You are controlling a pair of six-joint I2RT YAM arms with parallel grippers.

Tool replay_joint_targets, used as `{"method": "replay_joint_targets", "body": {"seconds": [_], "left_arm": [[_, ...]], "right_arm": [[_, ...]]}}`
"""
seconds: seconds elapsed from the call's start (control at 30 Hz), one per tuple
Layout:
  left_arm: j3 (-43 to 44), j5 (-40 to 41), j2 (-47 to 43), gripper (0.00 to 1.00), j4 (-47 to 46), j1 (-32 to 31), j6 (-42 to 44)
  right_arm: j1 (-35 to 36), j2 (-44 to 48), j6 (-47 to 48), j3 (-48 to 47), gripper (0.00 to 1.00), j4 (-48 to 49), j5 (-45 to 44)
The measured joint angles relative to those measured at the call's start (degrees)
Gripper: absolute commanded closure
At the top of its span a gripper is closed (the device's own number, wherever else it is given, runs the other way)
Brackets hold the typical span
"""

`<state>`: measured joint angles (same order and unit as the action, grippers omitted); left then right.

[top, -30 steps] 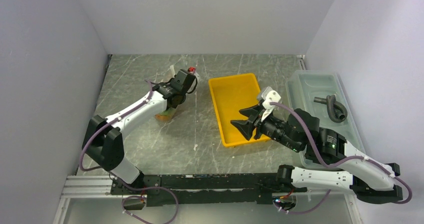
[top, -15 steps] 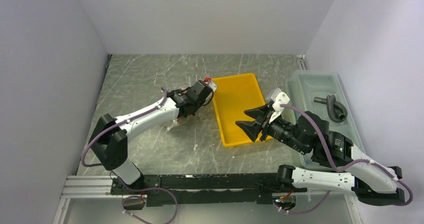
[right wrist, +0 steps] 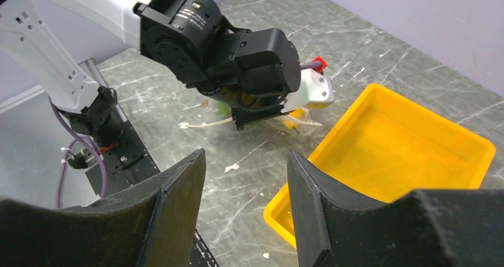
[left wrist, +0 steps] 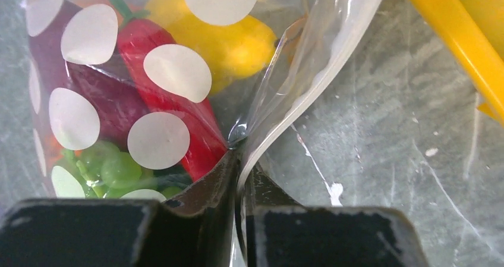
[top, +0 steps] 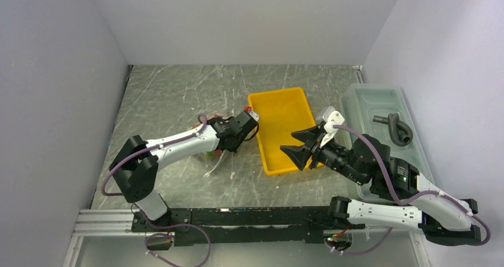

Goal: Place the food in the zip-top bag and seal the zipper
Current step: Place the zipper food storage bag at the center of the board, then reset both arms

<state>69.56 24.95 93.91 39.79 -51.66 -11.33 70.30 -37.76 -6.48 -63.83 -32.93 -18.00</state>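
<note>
The clear polka-dot zip-top bag [left wrist: 160, 88] lies on the table left of the yellow tray, mostly under my left arm in the top view [top: 209, 154]. Inside it I see the red chilli [left wrist: 166, 94], the yellow pear [left wrist: 226, 38], the purple eggplant piece [left wrist: 101, 94] and the green grapes [left wrist: 113, 166]. My left gripper [left wrist: 239, 160] is shut on the bag's pale zipper edge [left wrist: 297, 82]; it also shows in the top view [top: 243, 133]. My right gripper [top: 300, 143] is open and empty, hovering over the tray's near corner.
The yellow tray [top: 273, 160] sits right of the bag and holds nothing; its rim shows in the left wrist view [left wrist: 457, 41]. A translucent lidded bin [top: 362, 100] with a grey hose piece [top: 397, 127] on it stands at the far right. White paint flecks dot the table.
My left gripper has carried the bag by its edge right, nearer and down, from left of the tray's far corner to beside its left rim. The right gripper has shifted slightly right and stays open.
</note>
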Motion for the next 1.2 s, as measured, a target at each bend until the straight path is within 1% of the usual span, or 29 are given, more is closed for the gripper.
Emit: {"method": "replay_joint_targets", "body": {"seconds": [0.17, 0.37, 0.53, 0.57, 0.77, 1.0, 1.03, 1.07, 1.1, 1.2], "left_arm": [[-4.44, -3.78, -4.13, 0.71, -2.54, -0.2, -2.89], [-6.51, -7.15, -8.85, 0.64, -6.12, -0.24, -5.11], [-9.46, -11.67, -12.5, 0.58, -10.51, -0.24, -5.99], [-9.84, -12.46, -13.07, 0.54, -11.06, -0.24, -6.12], [-10.4, -16.09, -16.65, 0.48, -13.31, -0.24, -6.43], [-10.4, -16.7, -22.6, 0.4, -13.68, -0.26, -6.34], [-10.4, -16.65, -23.32, 0.35, -13.66, -0.26, -6.29], [-10.4, -16.55, -24.06, 0.09, -13.6, -0.26, -6.14], [-10.4, -16.48, -24.59, 0.01, -13.51, -0.26, -5.92], [-10.4, -16.28, -25.79, 0.0, -12.57, -0.28, -5.2]], "right_arm": [[0.0, 0.74, -0.22, 0.76, 0.4, 0.0, -0.83], [0.0, 0.98, -0.44, 1.25, 0.37, 0.04, -1.6], [0.0, 1.64, -0.52, 1.7, 0.35, 0.04, -2.54], [0.0, 1.75, -0.55, 1.77, 0.35, 0.04, -2.67], [0.0, 1.88, -0.61, 2.69, 0.3, 0.04, -3.26], [0.0, 1.86, -0.63, 4.11, 0.25, 0.13, -4.66], [0.0, 1.84, -0.66, 4.42, 0.24, 0.17, -4.76], [0.0, 1.79, -0.66, 4.68, 0.23, 0.2, -4.94], [0.0, 1.7, -0.68, 4.98, 0.2, 0.26, -5.11], [0.0, 1.05, -0.98, 5.75, 0.1, 0.39, -5.53]]}}
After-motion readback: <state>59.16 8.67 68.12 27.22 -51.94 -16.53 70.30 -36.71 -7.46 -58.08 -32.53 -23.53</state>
